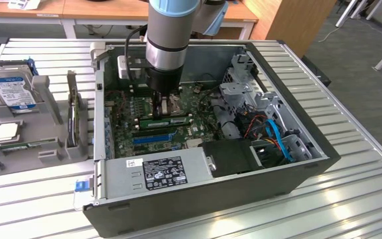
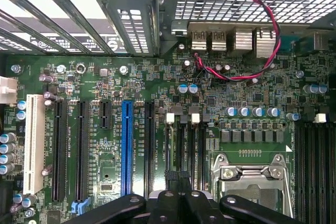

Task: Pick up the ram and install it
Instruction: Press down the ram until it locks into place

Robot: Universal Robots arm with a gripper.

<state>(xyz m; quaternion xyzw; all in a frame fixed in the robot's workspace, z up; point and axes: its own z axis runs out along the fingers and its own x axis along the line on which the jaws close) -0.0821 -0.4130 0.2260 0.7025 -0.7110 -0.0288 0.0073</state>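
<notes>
Green circuit board fills the floor of the open dark-grey computer case (image 1: 297, 169), which lies on its side on the slatted metal surface (image 1: 350, 209). The grey-and-blue robot arm (image 1: 167, 35) reaches down into the case, and its black tool (image 1: 163, 102) hangs just above the motherboard (image 2: 252, 103), near the silver metal processor socket (image 2: 252, 179). The tool's fingers are pressed together with nothing between them.

The ram (image 1: 165, 121), a long narrow green stick with black chips and a white sticker, lies lengthwise in a slot on the motherboard, just in front of the tool in the exterior view and beside the long blue slot (image 1: 154, 137).

In the wrist view the tool (image 2: 178, 179) sits over the row of black memory slots (image 2: 181, 140), with the blue slot (image 2: 126, 148) and a white slot (image 2: 33, 142) well to one side.

A grey plastic rack (image 1: 45, 134) at the exterior view's left holds a silver hard drive with a blue label (image 1: 10, 89).
</notes>
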